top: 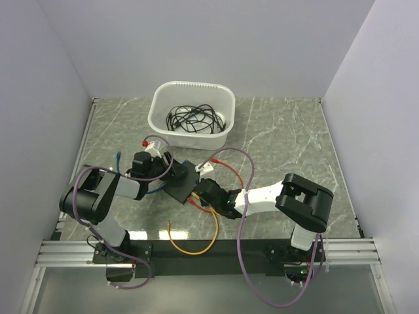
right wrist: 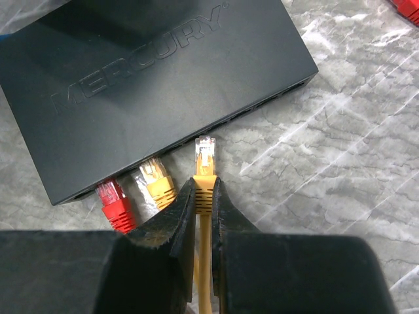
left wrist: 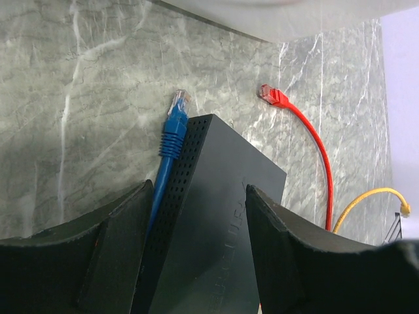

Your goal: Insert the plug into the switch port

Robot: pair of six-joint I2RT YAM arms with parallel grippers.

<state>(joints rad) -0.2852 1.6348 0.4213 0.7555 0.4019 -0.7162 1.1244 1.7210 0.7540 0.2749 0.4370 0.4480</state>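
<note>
Plug (right wrist: 205, 156) held just short of the switch (right wrist: 157, 85) ports: our right gripper (right wrist: 203, 208) pinches its yellow boot for aiming, while our left gripper (left wrist: 196, 222), spread, straddles the switch to brace it.

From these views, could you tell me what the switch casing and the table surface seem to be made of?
The switch: probably moulded plastic, though painted metal is possible; matte black, with raised lettering on the lid and a perforated vent grid on its side. The table: grey-green marble pattern with white veins and a soft sheen; whether it is real stone or a printed laminate cannot be told.
</note>
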